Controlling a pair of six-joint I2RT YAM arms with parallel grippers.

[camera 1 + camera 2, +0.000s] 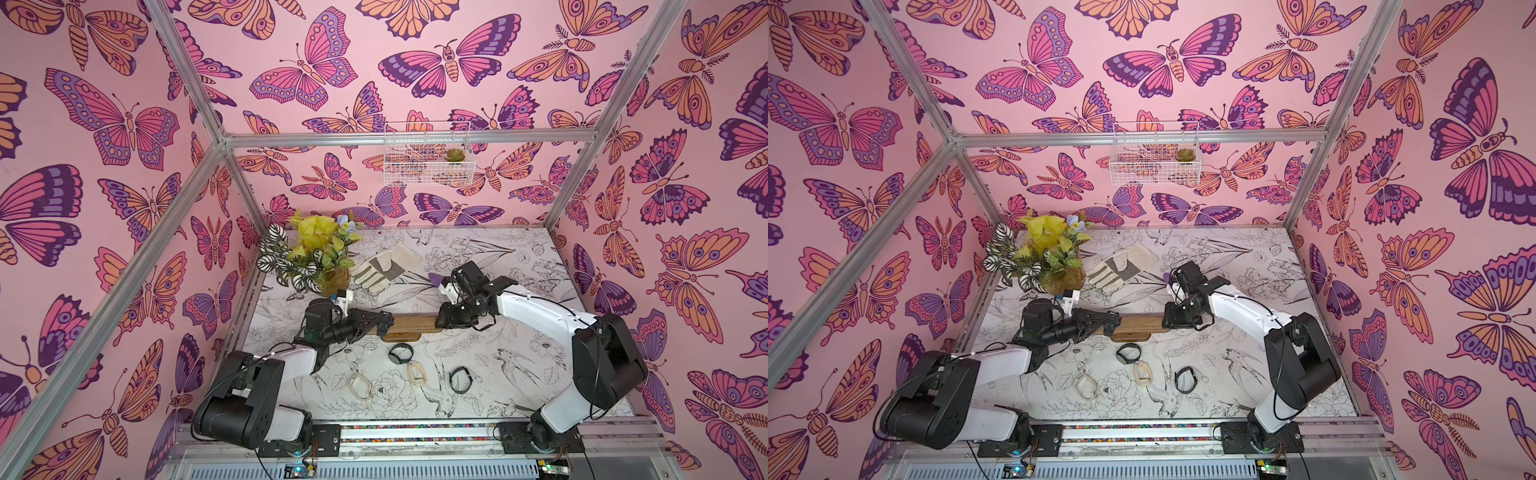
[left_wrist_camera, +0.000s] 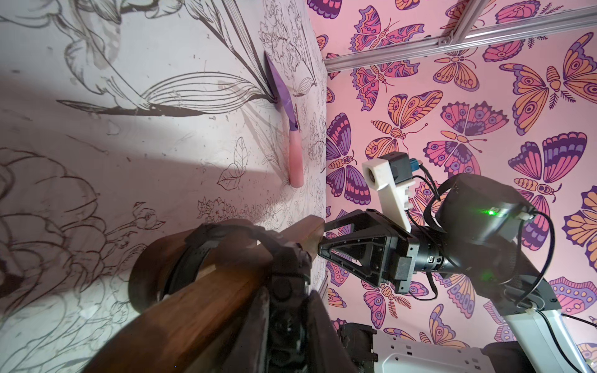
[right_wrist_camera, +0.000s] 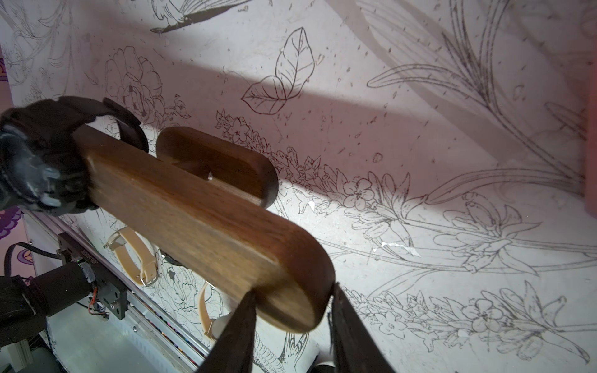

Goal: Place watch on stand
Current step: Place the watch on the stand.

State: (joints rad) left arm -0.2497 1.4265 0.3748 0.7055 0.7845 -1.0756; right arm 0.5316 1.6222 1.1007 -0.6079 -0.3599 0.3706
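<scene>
**Stand (image 1: pixel 411 324):** It sits in the middle of the counter (image 1: pixel 498 257). Its long axis runs left to right and the bar lies level. The smaller base shows on the near side under the bar's middle. Both ends of the bar are covered from above by the arms.

**Watch (image 1: pixel 385 322):** It is black and sits on the left part of the bar, inboard of the left end and about level with the left end of the base. The strap is looped round the bar, so the loop's opening lines up with the bar's long axis. The case lies on the bar's upper side, as the right wrist view confirms (image 3: pixel 35 168).

**Left arm (image 1: pixel 291 357):** It reaches from the near left corner, with the wrist laid low along the bar's line and pointing right. The left jaws are narrow and closed on the watch at its case.

**Right arm (image 1: pixel 536 311):** The elbow is raised at the right, the forearm slopes down to the left, and the wrist points left. The right jaws clamp the bar's rounded right end, with one of the fingers (image 3: pixel 239 332) against each long side.

**Also on the counter:**
- Near of the stand lie a second black watch (image 1: pixel 401 354), a tan watch (image 1: pixel 414 372), a pale watch (image 1: pixel 360 385) and a black band (image 1: pixel 460 379).
- At the far left are a glove (image 1: pixel 384 266) and a potted plant (image 1: pixel 309 257).
</scene>
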